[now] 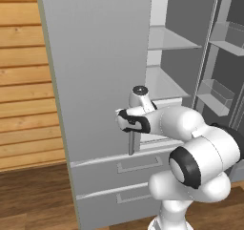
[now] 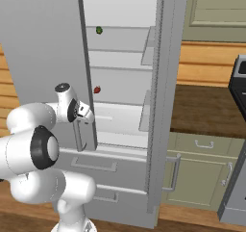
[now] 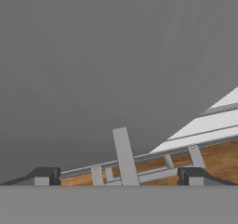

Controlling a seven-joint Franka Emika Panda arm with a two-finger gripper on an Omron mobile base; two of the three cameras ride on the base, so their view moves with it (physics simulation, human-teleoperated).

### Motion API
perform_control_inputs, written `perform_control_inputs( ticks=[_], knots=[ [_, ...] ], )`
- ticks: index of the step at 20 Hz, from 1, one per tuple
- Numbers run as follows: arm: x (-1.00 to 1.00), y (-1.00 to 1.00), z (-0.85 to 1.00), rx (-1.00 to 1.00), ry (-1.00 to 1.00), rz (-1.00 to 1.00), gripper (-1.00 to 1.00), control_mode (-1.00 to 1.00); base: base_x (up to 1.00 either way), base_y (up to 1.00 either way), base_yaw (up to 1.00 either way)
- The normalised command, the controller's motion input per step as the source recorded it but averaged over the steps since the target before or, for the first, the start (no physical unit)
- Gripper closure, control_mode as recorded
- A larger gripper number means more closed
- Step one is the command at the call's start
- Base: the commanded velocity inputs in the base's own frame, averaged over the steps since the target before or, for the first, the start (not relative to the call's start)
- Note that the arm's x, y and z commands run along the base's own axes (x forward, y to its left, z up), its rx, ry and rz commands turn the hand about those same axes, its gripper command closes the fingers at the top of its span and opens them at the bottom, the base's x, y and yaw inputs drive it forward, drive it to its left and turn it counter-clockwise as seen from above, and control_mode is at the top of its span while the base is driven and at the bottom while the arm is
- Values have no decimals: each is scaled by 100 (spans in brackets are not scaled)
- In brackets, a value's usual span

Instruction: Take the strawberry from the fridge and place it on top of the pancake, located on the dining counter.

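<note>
End effector (image 3: 119,176) wide open astride fridge (image 1: 95,71) door handle (image 3: 124,155)

- Left base view looks forward from behind the arm (image 1: 200,162), lower right, at the fridge (image 1: 100,71);
- right base view shares it;
- hand view sits close against its door (image 3: 116,56).

Green cabinets (image 2: 202,173), wooden wall (image 1: 24,81)

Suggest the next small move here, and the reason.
Probably pull the open claw off the door handle and swing toward the gap: the fridge door is ajar and the strawberry sits on a middle shelf.
</note>
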Motion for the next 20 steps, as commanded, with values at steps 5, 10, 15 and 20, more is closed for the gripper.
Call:
perform_control_inputs(
  ticks=[5, 10, 15, 20],
  knots=[
    [-29, 13, -25, 1, 0, -5, 100, -100, 0, 0, 0],
    [-57, 23, -16, 0, 1, -20, 100, -100, 0, 0, 0],
    [-57, 34, -14, 0, 0, -22, 100, -100, 0, 0, 0],
    [-65, 55, -13, 0, 0, -21, 100, -100, 0, 0, 0]
  ],
)
